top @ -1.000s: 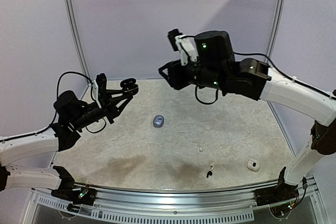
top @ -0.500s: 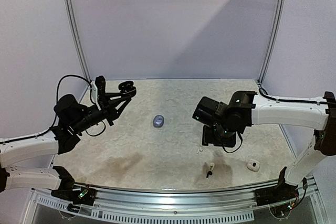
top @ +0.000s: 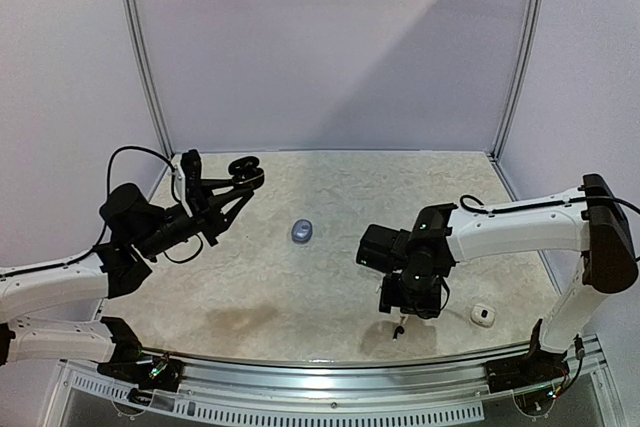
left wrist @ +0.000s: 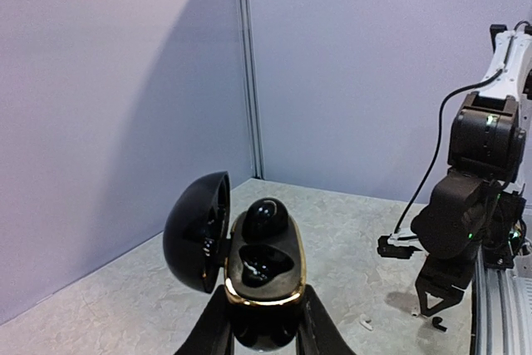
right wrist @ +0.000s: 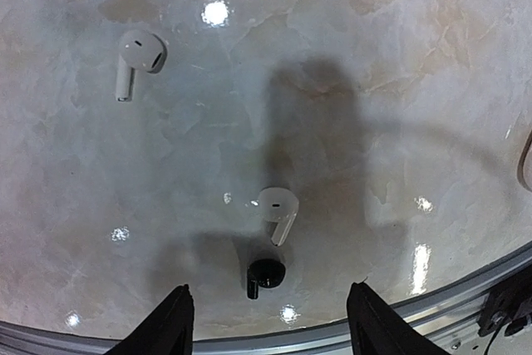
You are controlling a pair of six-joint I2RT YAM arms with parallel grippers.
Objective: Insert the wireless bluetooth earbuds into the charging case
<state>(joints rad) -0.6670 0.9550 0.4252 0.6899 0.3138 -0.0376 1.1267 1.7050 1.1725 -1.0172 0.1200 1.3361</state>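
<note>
Three earbuds lay loose on the table [right wrist: 432, 81] near its front rail: a white earbud [right wrist: 137, 57] off by itself, and a second white earbud [right wrist: 277, 208] just beside a black earbud [right wrist: 264, 273]. The right gripper [right wrist: 269, 301] hung over that pair, fingers apart and empty. The black case [left wrist: 262, 259], its lid open and a black bud [left wrist: 264, 215] seated inside, was clamped in the raised left gripper [left wrist: 266, 337]. A blue case [top: 303, 231] and a white case [top: 483, 315] lay well apart.
</note>
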